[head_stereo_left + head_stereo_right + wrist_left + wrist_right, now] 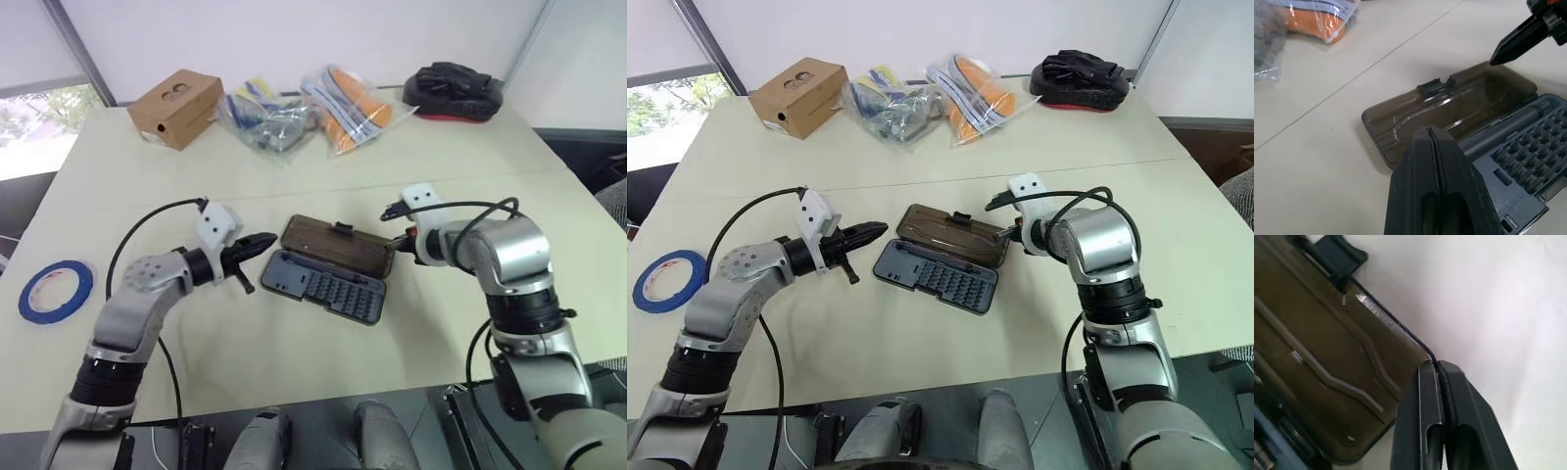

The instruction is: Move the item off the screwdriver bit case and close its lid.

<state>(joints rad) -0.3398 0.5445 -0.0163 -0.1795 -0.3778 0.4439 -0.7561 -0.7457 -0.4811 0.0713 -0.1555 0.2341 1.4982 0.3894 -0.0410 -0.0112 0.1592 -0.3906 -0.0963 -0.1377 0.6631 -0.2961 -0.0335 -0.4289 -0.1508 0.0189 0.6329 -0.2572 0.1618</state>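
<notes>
- The screwdriver bit case (326, 285) lies open and flat on the cream table (294, 362), near the middle of the front half. I take it as my landmark throughout.
- Its grey tray of bit slots sits on my side. The lid (338, 245) is folded back on the far side, with its black latch tab (343, 229) on the far long edge.
- I see no item resting on tray or lid, so I judge the removal step done and the closing step outstanding.
- The case's long axis runs left to right across my view, slightly skewed, right end nearer me.
- The right gripper (396, 242) is clenched on nothing. Its tip sits at the lid's right far corner, touching or just beside it; I cannot tell which.
- The left gripper (263, 242) is likewise clenched and empty. It points at the case's left end and stands just beside it.
- I judge the right arm better placed: the lid lies left of its tip and must swing over the hinge toward me.
- Risk, in my judgement: the light case may slide instead of closing.
- Well beyond the case lie a cardboard box (175, 108), bagged goods (294, 113) and a black glove (453, 86); a blue tape roll (56, 290) lies far left.
</notes>
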